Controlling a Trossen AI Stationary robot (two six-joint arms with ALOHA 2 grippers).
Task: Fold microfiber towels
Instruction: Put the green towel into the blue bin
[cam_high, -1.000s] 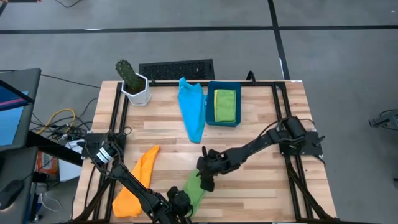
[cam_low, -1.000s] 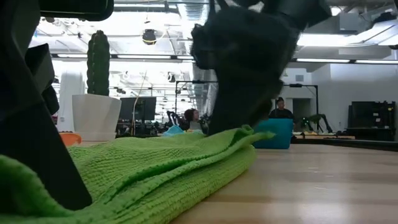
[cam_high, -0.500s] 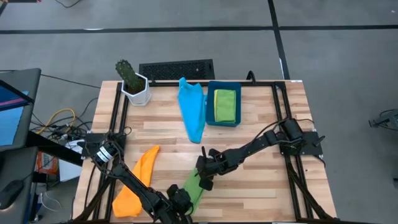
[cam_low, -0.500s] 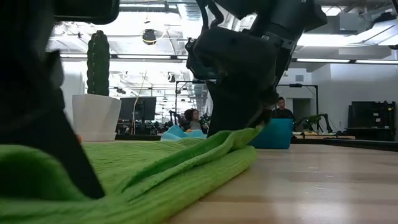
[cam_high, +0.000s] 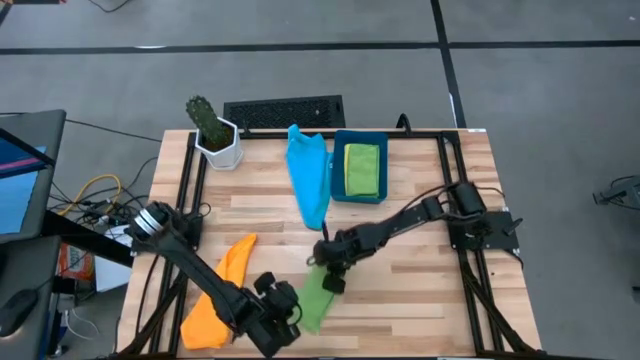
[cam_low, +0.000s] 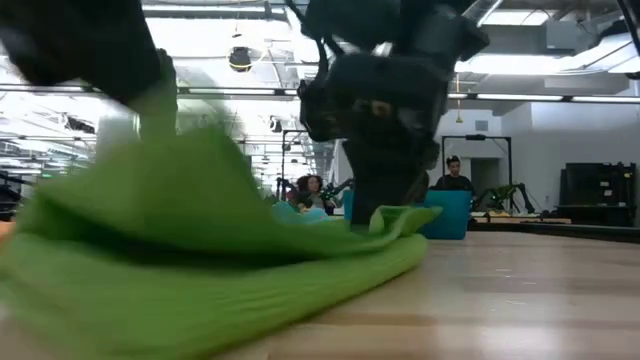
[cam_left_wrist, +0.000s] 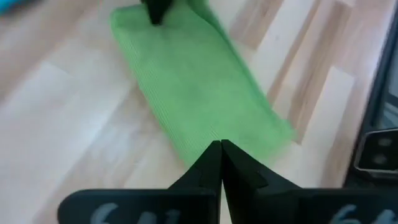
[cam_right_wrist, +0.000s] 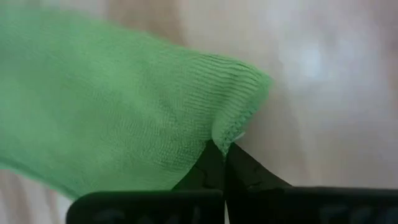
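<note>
Only the right gripper pinches the green towel (cam_high: 318, 297): right gripper (cam_high: 329, 281) fingers closed on its far corner, left gripper (cam_high: 287, 306) fingers closed on nothing, above its near edge.

No words, labels, brands, numbers or signs can be read anywhere. The pale marks on the left gripper's (cam_left_wrist: 221, 148) dark body are too blurred to make out.

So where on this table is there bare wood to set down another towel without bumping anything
Bare wood: the strip between the orange towel and the cactus pot, left of the light blue towel, and the right side below the blue bin, past the right arm. Crowded: the front middle, where the right hand pinches the green towel.
</note>
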